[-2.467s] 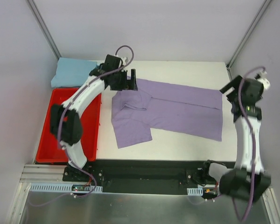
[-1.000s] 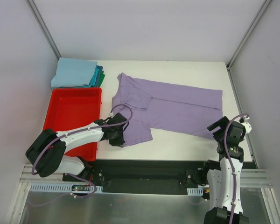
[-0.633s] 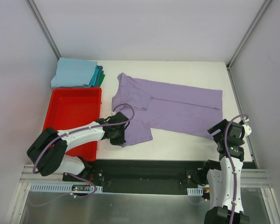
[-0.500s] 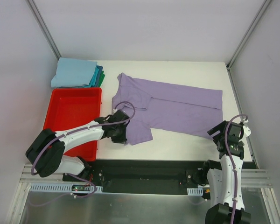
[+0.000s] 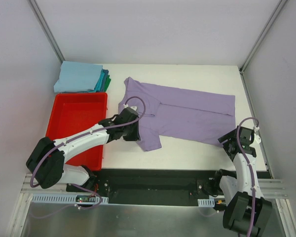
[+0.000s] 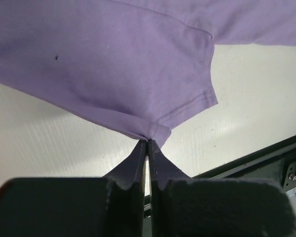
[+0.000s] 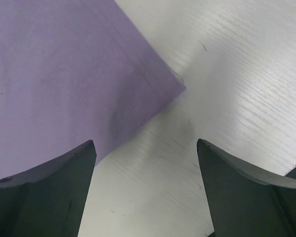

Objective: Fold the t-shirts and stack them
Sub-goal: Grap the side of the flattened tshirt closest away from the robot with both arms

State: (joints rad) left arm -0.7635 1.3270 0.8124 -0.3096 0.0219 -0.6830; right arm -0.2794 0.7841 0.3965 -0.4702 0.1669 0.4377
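Grip check: left gripper (image 6: 148, 143) pinches shut on the near corner of the lavender t-shirt (image 5: 187, 113), spread flat on the table (image 5: 197, 150); right gripper (image 7: 145, 148) gapes wide over the hem corner, holding nothing. Thin pinch may slip on lifting; right jaws may close beside the cloth

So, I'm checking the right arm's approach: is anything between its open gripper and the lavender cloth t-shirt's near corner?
Nothing visible: only bare white table separates the right gripper from the corner of the lavender cloth t-shirt.
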